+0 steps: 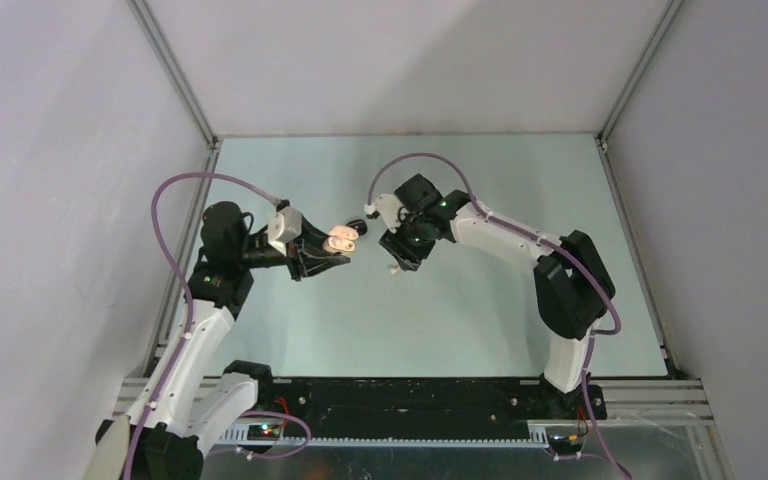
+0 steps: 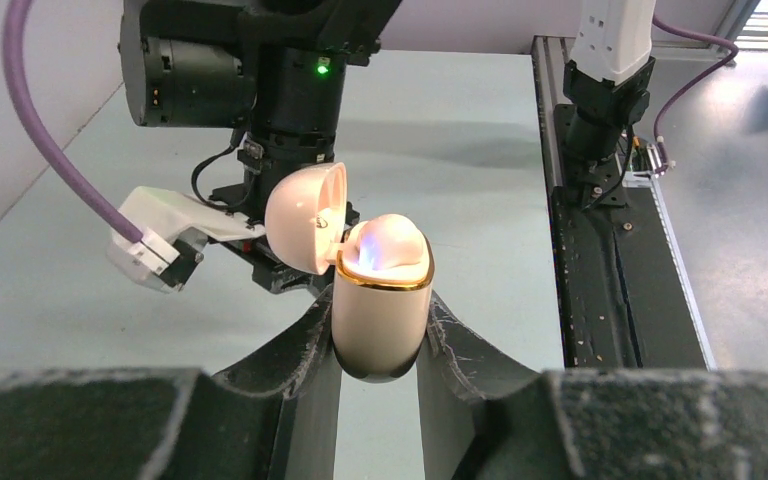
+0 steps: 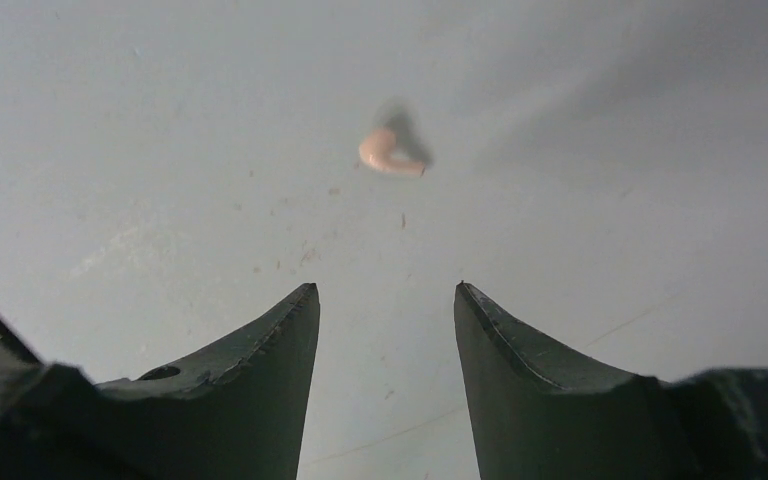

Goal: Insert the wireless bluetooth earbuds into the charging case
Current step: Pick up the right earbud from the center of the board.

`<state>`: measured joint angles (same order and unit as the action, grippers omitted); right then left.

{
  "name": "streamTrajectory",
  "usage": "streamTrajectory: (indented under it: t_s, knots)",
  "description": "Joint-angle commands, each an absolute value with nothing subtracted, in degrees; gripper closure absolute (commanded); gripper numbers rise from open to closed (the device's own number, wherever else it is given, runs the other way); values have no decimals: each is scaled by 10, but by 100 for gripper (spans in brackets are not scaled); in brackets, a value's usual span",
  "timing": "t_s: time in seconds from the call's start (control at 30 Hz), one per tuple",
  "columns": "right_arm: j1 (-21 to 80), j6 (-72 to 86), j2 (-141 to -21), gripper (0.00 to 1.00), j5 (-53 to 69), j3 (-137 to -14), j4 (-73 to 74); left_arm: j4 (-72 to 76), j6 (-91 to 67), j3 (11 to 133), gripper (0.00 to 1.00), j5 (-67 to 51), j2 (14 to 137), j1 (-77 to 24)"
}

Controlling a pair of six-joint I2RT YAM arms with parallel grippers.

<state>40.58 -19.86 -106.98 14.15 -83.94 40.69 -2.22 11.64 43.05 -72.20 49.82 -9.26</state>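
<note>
Currently pickup: left gripper [image 2: 380, 345] clamps the lid-open beige charging case [image 2: 380, 300], right gripper [image 3: 385, 300] jaws apart, empty, aimed at the loose beige earbud [image 3: 388, 155]; next, descend and pinch.

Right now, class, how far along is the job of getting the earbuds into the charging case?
Done: the beige charging case sits clamped in the jaws of the left gripper, lid open, with what looks like one pale earbud seated inside. In hand: the right gripper hangs over the table, jaws open and empty, near a second beige earbud. Left: grasp that earbud and seat it in the case.
</note>
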Motion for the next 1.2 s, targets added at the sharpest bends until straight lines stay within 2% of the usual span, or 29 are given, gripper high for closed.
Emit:
streamTrajectory:
  t_s: [0.0, 0.13, 0.37, 0.77, 1.17]
  knots:
    - [449, -227, -1055, 43, 29, -835, 325, -14, 126, 432, 89, -723, 490, -97]
    - [492, -225, -1105, 42, -57, -862, 318, -15, 127, 432, 89, -720, 479, -96]
    - [534, -175, -1178, 42, -132, -918, 348, -16, 130, 431, 89, -717, 477, -96]
    - [554, -167, -1223, 43, -180, -933, 349, -17, 131, 432, 89, -713, 473, -96]
    - [554, -171, -1242, 54, -184, -937, 356, -18, 131, 432, 89, -713, 472, -97]
